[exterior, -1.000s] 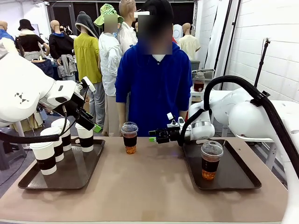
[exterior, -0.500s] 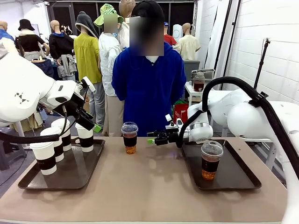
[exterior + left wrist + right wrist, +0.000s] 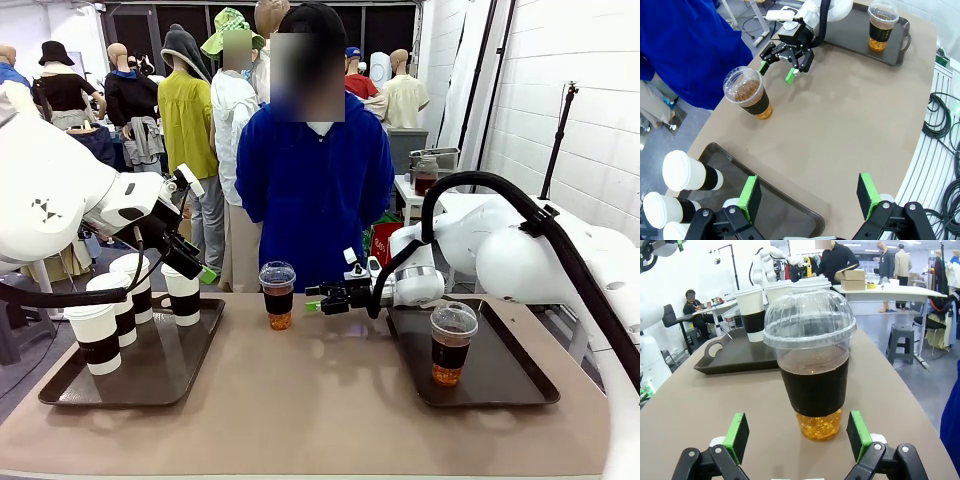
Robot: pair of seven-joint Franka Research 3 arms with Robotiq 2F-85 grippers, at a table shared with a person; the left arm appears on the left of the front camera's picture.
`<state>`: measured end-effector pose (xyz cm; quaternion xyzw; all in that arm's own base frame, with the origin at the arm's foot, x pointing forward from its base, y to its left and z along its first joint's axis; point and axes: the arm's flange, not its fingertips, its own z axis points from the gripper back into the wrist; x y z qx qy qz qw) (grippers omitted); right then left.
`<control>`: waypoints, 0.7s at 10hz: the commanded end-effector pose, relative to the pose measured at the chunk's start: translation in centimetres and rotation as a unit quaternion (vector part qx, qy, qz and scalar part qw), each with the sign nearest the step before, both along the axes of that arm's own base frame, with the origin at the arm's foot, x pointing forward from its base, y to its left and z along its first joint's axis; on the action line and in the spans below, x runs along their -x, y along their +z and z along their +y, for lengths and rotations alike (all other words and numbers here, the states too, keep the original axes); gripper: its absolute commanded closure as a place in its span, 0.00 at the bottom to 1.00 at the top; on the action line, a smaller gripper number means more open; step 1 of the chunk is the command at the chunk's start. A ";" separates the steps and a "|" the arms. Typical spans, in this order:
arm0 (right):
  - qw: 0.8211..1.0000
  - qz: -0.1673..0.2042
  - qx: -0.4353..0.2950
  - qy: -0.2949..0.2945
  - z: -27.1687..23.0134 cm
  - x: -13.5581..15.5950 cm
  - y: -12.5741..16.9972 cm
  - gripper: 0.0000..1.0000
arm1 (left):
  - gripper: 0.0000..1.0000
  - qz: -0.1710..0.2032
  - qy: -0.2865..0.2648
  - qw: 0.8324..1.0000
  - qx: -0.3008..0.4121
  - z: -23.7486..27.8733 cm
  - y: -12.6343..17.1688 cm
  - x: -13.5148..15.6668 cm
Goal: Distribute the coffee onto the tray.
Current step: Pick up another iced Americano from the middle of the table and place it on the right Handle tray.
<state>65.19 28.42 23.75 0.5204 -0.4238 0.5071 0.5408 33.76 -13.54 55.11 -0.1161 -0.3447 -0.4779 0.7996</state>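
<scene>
Brown worktop (image 3: pixel 320 400) carrying two dark trays, a person in blue standing behind.
Right gripper (image 3: pixel 318 297), jaws spread, is sitting beside a dome-lidded cup (image 3: pixel 277 294) mid-worktop; left gripper (image 3: pixel 810 194), jaws released, is hanging over the left tray (image 3: pixel 150 375) of white cups (image 3: pixel 97 338).

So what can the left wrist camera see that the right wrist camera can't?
The left wrist view looks down and takes in the right tray with a clear cup standing on it, the right claw seen from outside, open and reaching toward the middle cup, and the person's blue top.

The right wrist view instead shows its own green pads on either side of the cup, not touching it.

Both show the middle cup of brown drink on the table, the white cups and the left tray.
</scene>
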 end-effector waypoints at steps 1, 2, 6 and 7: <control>1.000 -0.004 0.002 -0.004 1.7 -1.3 -0.4 0.00 | 0.00 0.003 -0.004 1.000 0.003 0.1 0.0 0.0; 1.000 -0.006 0.002 -0.006 2.1 -1.6 -0.4 0.00 | 0.00 0.003 -0.004 1.000 0.003 0.1 0.0 0.0; 1.000 -0.007 0.001 -0.007 3.6 -3.0 -0.4 0.00 | 0.00 0.003 -0.004 1.000 0.003 0.1 0.0 0.0; 1.000 -0.006 0.000 -0.003 3.9 -3.0 -0.4 0.00 | 0.00 0.003 -0.004 1.000 0.003 0.1 0.0 0.0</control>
